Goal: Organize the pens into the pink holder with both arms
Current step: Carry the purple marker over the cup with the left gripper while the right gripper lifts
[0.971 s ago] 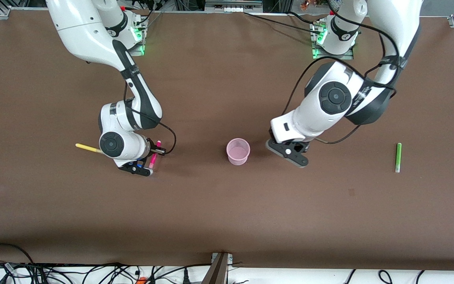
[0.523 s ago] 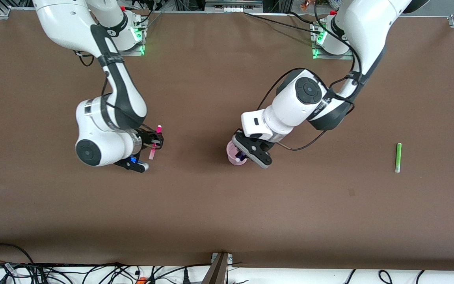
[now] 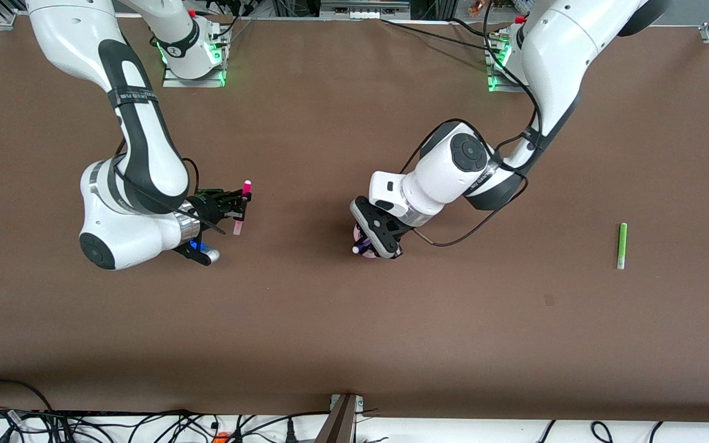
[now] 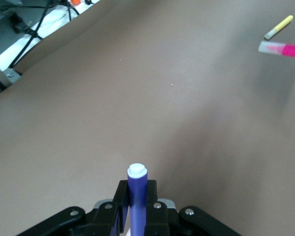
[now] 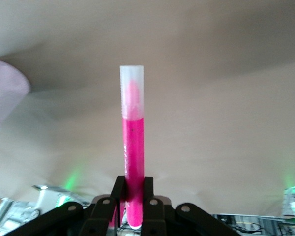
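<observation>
The left pincer [image 3: 372,241] is hovering over the pink holder [image 3: 358,233], its jaws closed tight on the purple pen [image 4: 136,189], which is standing between the fingers with its white end [image 4: 137,171] showing. The holder is almost wholly hidden under that wrist in the front view. The right pincer [image 3: 239,205] is clamped on the magenta pen [image 5: 132,162], carrying it above the table [image 3: 330,320] toward the right arm's end, well apart from the holder.

The yellow pen [image 4: 278,27] is lying on the table (seen only from the left wrist), and the green pen [image 3: 622,245] is lying toward the left arm's end, well apart from everything else.

These pens are looking light, stiff and smooth-barrelled, so they are probably prone to swivelling in a narrow grip; taking them mid-barrel is likely safest. The holder seems light too and could tip if a pen knocks its rim.
</observation>
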Robot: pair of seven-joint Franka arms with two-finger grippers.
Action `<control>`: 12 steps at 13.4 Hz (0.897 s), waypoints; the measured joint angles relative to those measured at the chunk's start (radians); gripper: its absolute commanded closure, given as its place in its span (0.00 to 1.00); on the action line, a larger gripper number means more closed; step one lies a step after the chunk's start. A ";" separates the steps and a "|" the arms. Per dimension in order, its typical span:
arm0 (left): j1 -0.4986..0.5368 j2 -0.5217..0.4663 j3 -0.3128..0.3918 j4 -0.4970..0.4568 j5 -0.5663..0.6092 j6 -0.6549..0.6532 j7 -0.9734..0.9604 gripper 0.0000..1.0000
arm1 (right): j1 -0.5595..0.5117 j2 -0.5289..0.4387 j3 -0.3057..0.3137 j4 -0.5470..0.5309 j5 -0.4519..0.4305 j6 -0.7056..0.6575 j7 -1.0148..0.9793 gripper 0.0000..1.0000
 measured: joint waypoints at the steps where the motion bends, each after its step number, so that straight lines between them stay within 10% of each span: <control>1: -0.002 0.013 -0.001 -0.022 0.000 0.044 0.015 1.00 | -0.003 0.002 0.000 0.019 0.016 -0.002 0.023 0.96; 2: -0.007 0.023 -0.001 -0.032 0.000 0.068 0.023 1.00 | -0.004 0.004 0.000 0.041 0.024 -0.007 0.055 0.96; 4: -0.016 0.029 -0.002 -0.035 0.000 0.080 0.031 0.01 | -0.003 0.005 0.006 0.075 0.040 -0.013 0.111 0.97; 12: 0.010 -0.052 -0.025 -0.032 0.000 -0.076 0.034 0.00 | -0.001 0.024 0.013 0.089 0.167 -0.014 0.237 0.96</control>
